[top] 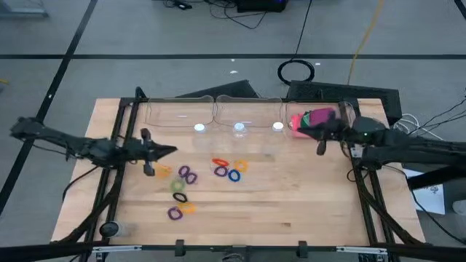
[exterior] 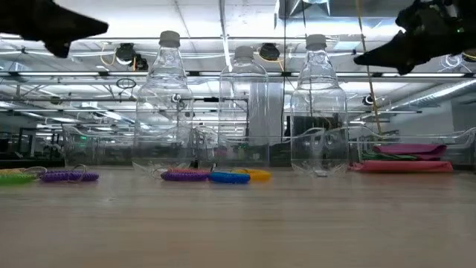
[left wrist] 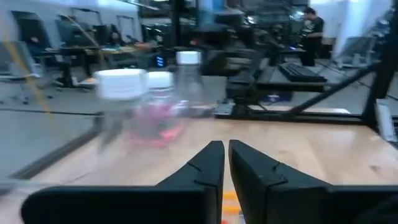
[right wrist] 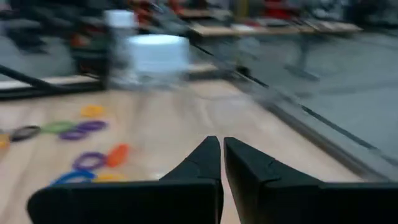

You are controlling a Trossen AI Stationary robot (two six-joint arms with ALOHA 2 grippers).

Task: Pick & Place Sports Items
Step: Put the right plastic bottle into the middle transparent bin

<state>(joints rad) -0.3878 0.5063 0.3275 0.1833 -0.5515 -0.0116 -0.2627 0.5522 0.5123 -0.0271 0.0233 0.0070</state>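
The left hand (top: 169, 151) is hanging above the small stretchy rings (top: 188, 175) lying on the wooden tabletop (top: 291, 196), fingers together and empty. The right hand (top: 320, 148), also together and empty, is waiting near the pink soft pieces (top: 309, 120). I think opening wide first, then lowering straight over one ring, is working best.

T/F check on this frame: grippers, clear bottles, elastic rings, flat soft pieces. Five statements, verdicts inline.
1. Three clear plastic bottles stand in a row along the far side of the wooden table. True.
2. The left gripper holds a purple ring. False: it is shut and empty.
3. The small coloured elastic rings lie loose on the tabletop. True.
4. The pink and purple flat soft pieces lie at the table's near left corner. False: they are stacked at the far right, beside the bottles.
5. The right gripper is wide open. False: shut, nothing held.
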